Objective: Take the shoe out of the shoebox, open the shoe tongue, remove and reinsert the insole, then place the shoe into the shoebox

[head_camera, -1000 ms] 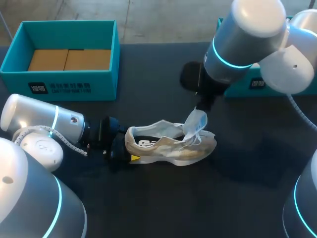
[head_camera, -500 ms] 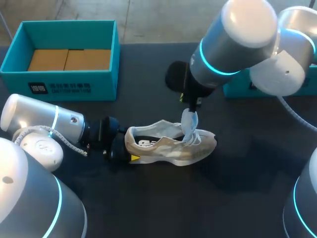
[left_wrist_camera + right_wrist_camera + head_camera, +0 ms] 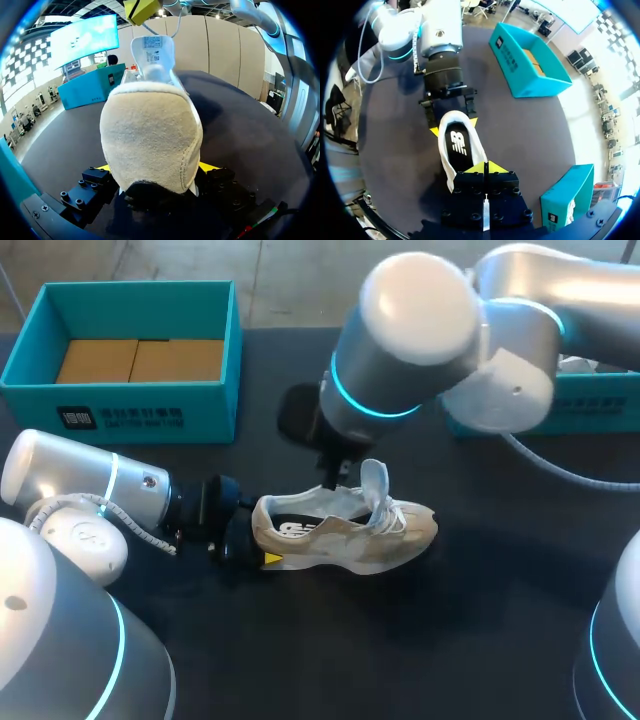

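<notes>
the left gripper [image 3: 156,167] clamps the shoe [image 3: 345,535] by its heel, toe pointing toward the right edge of the table [image 3: 500,640]. the right gripper [image 3: 485,167] (tips pressed together) hangs well above the insole [image 3: 460,147].

Counter [image 3: 470,640]: dark, matte, unpatterned. It is running flat under the left end effector [image 3: 155,167] and spreading wide ahead of and beside the right end effector [image 3: 485,167]. Diffuse light is falling evenly; soft shadows are pooling under both.
</notes>
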### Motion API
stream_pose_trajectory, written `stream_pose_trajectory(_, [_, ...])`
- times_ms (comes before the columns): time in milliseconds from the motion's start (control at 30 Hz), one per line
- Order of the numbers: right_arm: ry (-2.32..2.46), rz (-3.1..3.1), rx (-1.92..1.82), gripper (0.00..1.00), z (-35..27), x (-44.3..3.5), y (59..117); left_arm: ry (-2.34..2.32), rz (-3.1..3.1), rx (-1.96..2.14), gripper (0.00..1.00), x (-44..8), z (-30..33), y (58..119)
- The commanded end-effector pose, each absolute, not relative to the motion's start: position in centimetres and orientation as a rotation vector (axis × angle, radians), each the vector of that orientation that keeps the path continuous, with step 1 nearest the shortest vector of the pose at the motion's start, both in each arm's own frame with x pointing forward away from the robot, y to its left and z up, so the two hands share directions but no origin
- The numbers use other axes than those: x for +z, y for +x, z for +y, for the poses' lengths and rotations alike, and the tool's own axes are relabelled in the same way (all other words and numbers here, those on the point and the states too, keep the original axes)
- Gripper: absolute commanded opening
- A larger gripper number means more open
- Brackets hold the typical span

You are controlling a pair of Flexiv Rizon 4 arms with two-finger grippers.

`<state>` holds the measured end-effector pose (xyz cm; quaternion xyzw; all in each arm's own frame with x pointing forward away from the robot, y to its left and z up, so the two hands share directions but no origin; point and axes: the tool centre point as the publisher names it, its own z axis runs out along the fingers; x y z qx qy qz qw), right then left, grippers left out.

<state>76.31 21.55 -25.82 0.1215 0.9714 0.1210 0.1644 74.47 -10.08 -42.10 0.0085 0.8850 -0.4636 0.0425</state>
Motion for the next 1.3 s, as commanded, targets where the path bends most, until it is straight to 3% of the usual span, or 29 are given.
stream_pose_trajectory(33, [0.362,2.793,0.294,0.00,23.1,-27.3,76.2,0.026,2.709,-1.412,0.00,-42.2,-9.9,74.3])
stream_pose_trajectory(800, [0.437,2.839,0.282,0.00,22.4,-28.6,75.8,0.026,2.709,-1.412,0.00,-42.2,-9.9,74.3])
stream_pose_trajectory(1300, [0.108,2.945,0.193,0.00,23.6,-32.0,74.8,0.026,2.709,-1.412,0.00,-42.2,-9.9,74.3])
